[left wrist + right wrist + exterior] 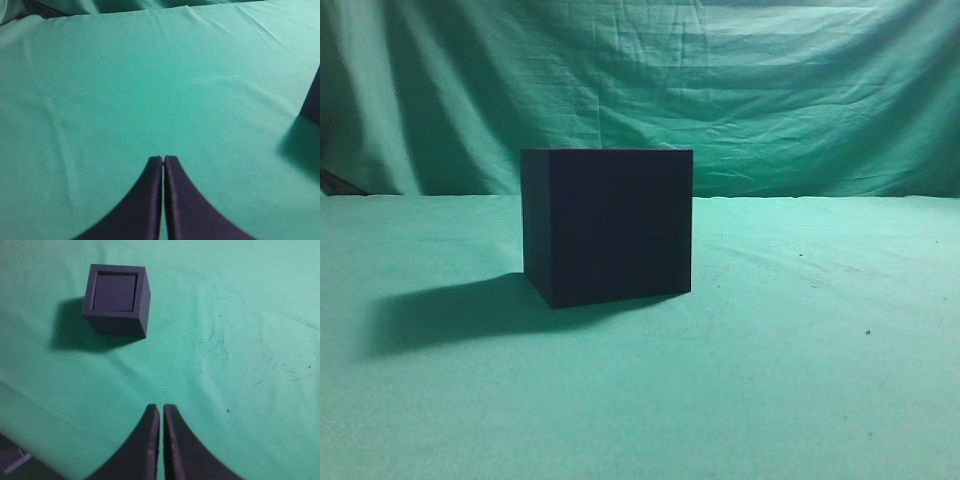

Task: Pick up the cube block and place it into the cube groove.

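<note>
The cube groove [607,225] is a large near-black box standing on the green cloth at the middle of the exterior view. In the right wrist view the cube groove [141,310] is seen from above. A flat purple square, the cube block's top face [114,292], fills its opening just inside the rim. No separate small cube lies on the cloth. My right gripper [161,407] is shut and empty, well short of the box. My left gripper [163,159] is shut and empty over bare cloth. The box's edge [313,100] shows at its right. Neither gripper shows in the exterior view.
Green cloth [800,380] covers the table, and a green curtain [770,90] hangs behind it. The box casts a shadow [450,315] to its left. A grey-purple object [12,460] sits at the right wrist view's lower left corner.
</note>
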### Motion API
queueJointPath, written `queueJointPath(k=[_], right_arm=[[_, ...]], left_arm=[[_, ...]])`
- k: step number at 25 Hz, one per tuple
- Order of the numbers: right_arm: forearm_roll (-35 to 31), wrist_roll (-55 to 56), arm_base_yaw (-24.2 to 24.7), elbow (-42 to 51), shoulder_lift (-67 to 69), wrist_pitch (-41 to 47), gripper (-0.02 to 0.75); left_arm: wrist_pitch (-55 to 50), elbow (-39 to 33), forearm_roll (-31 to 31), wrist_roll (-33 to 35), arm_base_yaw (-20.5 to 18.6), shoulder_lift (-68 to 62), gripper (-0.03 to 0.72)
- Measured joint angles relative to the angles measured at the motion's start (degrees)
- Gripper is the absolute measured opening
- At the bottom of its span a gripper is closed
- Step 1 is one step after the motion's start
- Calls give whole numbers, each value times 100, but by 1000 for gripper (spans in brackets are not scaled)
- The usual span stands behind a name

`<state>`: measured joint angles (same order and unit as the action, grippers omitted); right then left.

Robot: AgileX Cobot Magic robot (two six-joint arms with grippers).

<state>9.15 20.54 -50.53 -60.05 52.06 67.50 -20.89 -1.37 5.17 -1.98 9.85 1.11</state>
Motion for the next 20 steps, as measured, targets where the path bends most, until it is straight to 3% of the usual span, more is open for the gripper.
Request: queueJointPath(k=[4, 12, 20], right_arm=[[-196, 1, 0, 594, -764, -280, 0], [-104, -440, 0, 833, -1557, -286, 0], [129, -665, 109, 1799, -2512, -1426, 0]], left_arm=[[0, 0, 0, 0, 0, 0, 0], [0, 0, 0, 0, 0, 0, 0], [0, 0, 0, 0, 0, 0, 0]])
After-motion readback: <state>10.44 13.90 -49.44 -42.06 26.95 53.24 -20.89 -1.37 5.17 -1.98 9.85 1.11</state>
